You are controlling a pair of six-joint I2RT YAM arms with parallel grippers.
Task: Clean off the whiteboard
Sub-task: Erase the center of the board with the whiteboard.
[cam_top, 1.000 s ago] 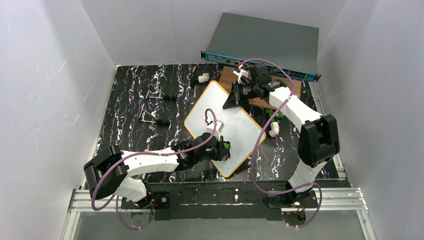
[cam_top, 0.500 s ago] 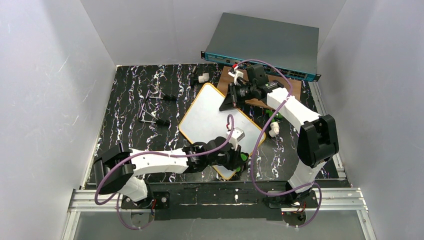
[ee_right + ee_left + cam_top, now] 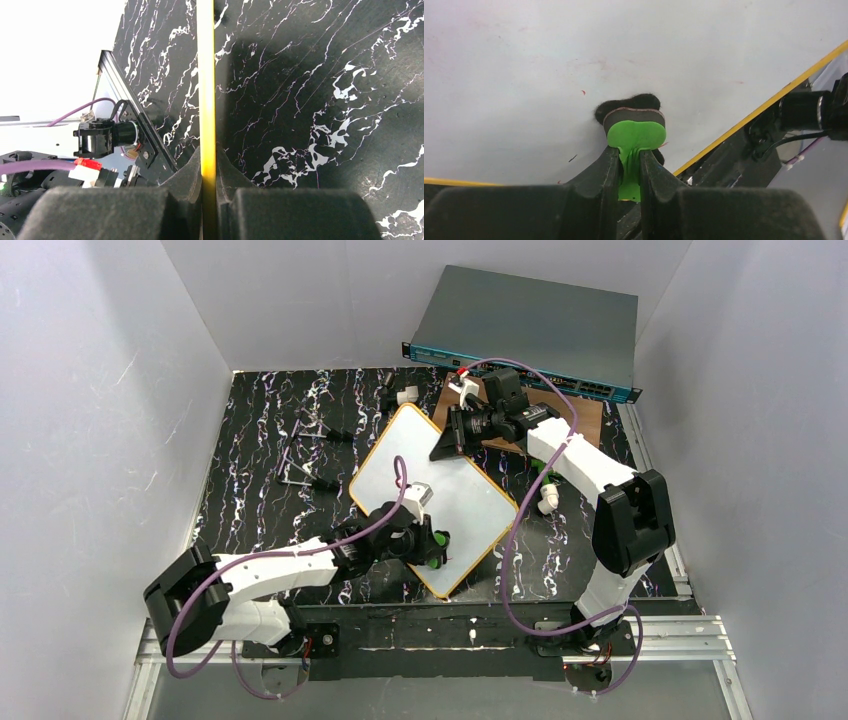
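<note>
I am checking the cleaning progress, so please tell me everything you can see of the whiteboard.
The whiteboard is a flat white rectangle with rounded corners and a thin yellow-orange rim. It is held at a tilt, turned like a diamond, over the black marbled table. Its surface looks almost clean; only faint red specks show near the eraser. The left claw presses a green eraser with a dark pad onto its near part. The right claw is shut on its far edge.

eraser (image 3: 437,543) rests on whiteboard (image 3: 460,502), which right claw holds tilted up over table (image 3: 250,450).
</note>
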